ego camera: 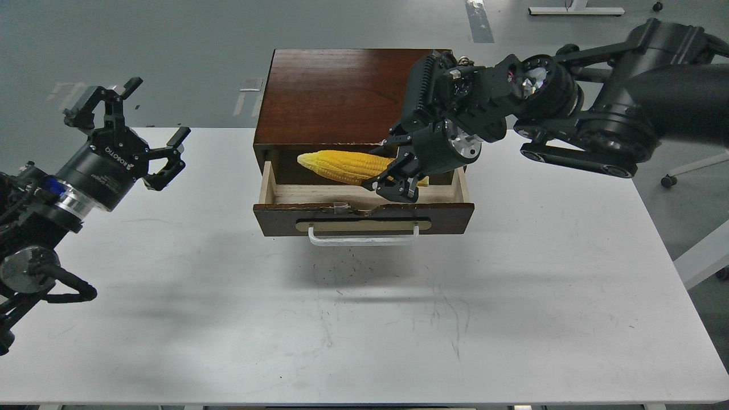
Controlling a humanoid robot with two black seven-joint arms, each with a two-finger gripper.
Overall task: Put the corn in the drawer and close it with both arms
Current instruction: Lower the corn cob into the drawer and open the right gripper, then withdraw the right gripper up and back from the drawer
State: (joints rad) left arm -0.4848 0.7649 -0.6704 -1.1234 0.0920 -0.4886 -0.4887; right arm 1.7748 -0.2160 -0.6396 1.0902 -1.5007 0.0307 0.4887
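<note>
The yellow corn (340, 166) is nearly level in the open drawer (364, 196), its pointed end to the left, still up between my right gripper's fingers, above the pale wood floor. My right gripper (392, 171) comes in from the right and is open around the corn's thick right end, over the drawer's right half. The drawer is pulled out of the dark reddish-brown cabinet (336, 94); its front carries a tan oval plate and a white bar handle (363, 238). My left gripper (130, 128) is open and empty, held above the table well to the left of the cabinet.
The cabinet stands at the back middle of the white table (364, 319). The right arm's thick links (575, 122) reach over the cabinet's right back corner. Grey floor lies beyond the table's far edge.
</note>
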